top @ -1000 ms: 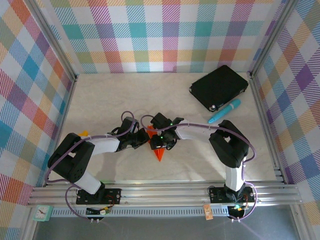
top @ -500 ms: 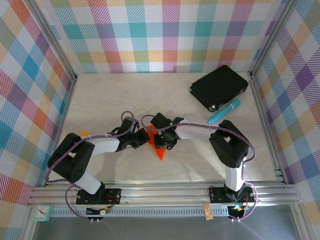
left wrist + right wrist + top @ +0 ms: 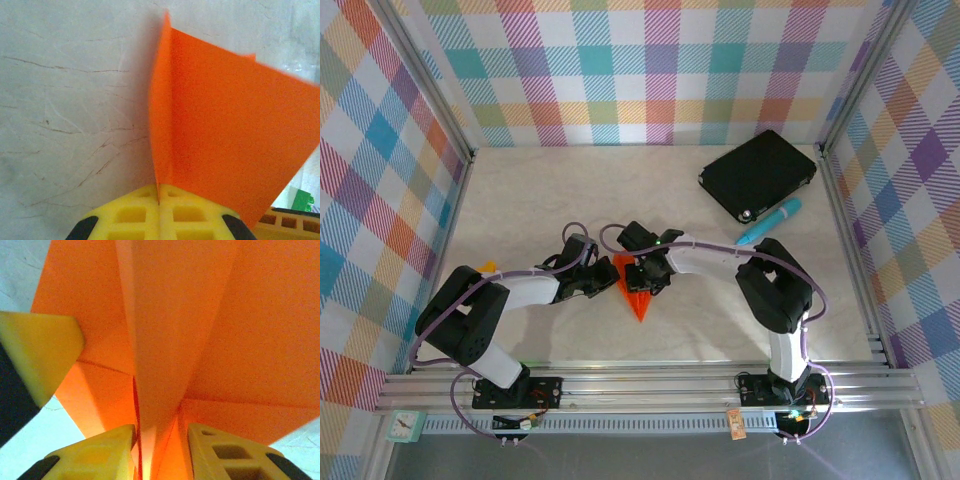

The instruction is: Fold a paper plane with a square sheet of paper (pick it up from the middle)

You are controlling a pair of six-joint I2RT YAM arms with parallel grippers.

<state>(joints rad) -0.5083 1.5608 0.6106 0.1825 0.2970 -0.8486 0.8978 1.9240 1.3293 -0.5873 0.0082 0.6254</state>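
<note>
One counter [image 3: 540,190], pale and marbled. Two arms, both reaching to the near middle of it, hands almost meeting.

One black pad [image 3: 758,173] at the far right corner, lying flat. One teal pen-like stick [image 3: 769,222] just beside the pad's near edge.

One paper plane [image 3: 637,300], orange, at the near middle between the two hands, nose pointing toward the arm bases.

Left hand [image 3: 603,282]: in its wrist view [image 3: 159,192] the yellow fingers are pressed together on the plane's [image 3: 225,125] upright fold, and the paper rises straight out of the seam.

Right hand [image 3: 642,278]: in its wrist view [image 3: 160,435] the fingers sit a little apart, straddling the centre ridge of the plane [image 3: 200,315]. The paper fills the gap, but I can't tell whether they are actually pinching.

One small green block [image 3: 302,200] at the lower right corner of the left wrist view, behind the paper.

One tiny orange-yellow bit [image 3: 488,266] beside the left arm, too small to tell what it is.
</note>
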